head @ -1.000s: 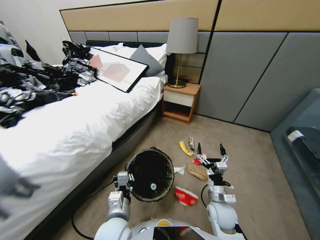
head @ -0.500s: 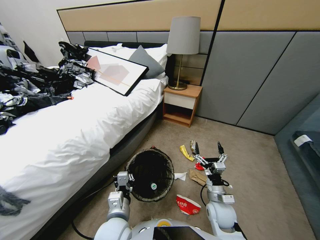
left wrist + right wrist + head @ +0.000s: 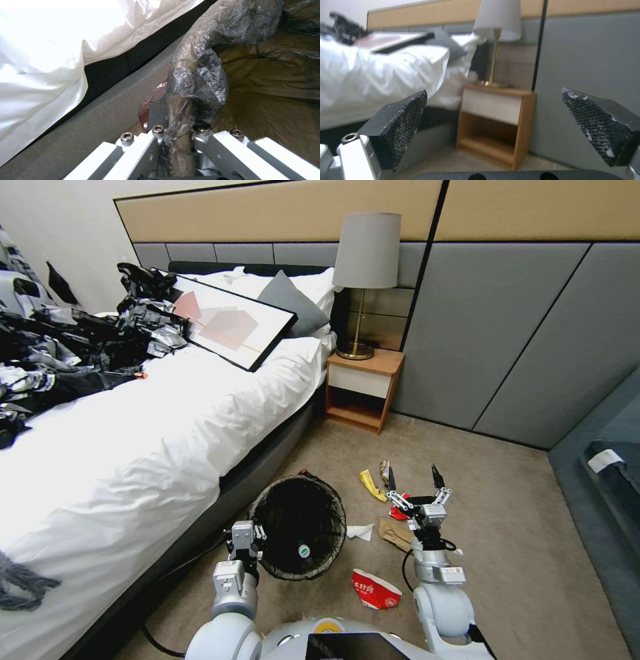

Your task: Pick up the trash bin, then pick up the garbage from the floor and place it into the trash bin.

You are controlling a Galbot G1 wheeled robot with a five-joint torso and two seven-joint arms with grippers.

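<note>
A beige carpeted floor [image 3: 507, 513] is seen across the lower right of the head view. Scattered on it, right of centre, lie a crumpled red-and-white pack [image 3: 375, 589], a white paper scrap [image 3: 361, 531], a brown paper bag [image 3: 395, 534], a yellow wrapper [image 3: 371, 484], a silvery wrapper [image 3: 385, 472] and a smaller red piece [image 3: 399, 512]. A bed [image 3: 153, 447] is stood on the floor at the left, with a wooden nightstand [image 3: 361, 390] beside it at centre.
</note>
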